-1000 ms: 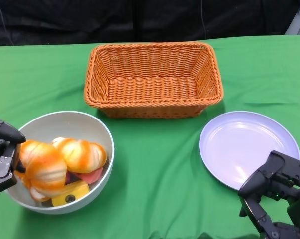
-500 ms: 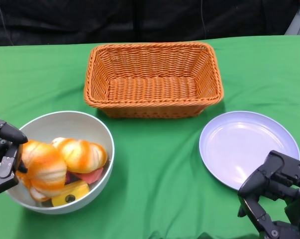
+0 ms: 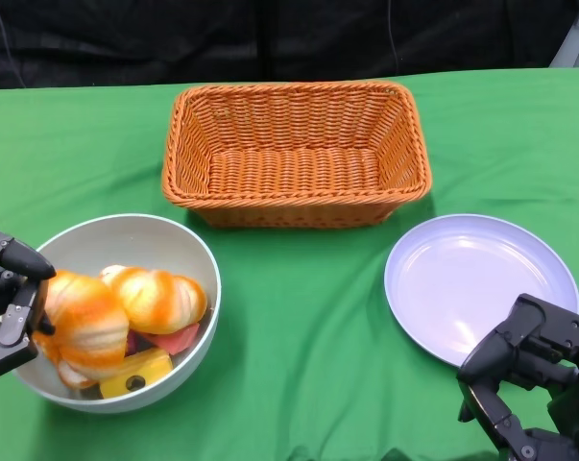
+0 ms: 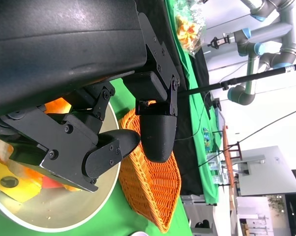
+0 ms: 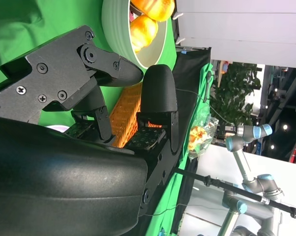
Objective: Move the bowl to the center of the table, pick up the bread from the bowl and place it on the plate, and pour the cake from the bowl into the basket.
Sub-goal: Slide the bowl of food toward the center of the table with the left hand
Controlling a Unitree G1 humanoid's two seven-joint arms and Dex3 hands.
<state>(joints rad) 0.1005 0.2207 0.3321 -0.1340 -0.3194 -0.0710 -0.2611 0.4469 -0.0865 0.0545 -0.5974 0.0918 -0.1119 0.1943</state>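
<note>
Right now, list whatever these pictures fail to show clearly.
- Left hand, head view: mostly cut off by the picture's edge; whether it grips the bowl cannot be told.
- Items under the bread: a pink piece and a yellow piece, mostly covered by it.
- Right hand: lower part cut off by the frame.
- Plate, right wrist view: almost wholly hidden behind the hand.

Green tablecloth (image 3: 308, 317): covers the table, lightly creased near its front edge. Black backdrop (image 3: 270, 38): drapes behind the table's far edge. Yellow block (image 3: 135, 373): lies in the white dish beside a pink piece (image 3: 174, 338). Silver-and-blue robot arm (image 5: 251, 162): stands in the background room, seen from the right wrist; another view of such an arm (image 4: 265, 54) shows from the left wrist. Leafy green plant (image 5: 236, 88): stands beyond the table. Clear bag of orange items (image 5: 201, 132): rests on another green-covered table beyond the backdrop.
</note>
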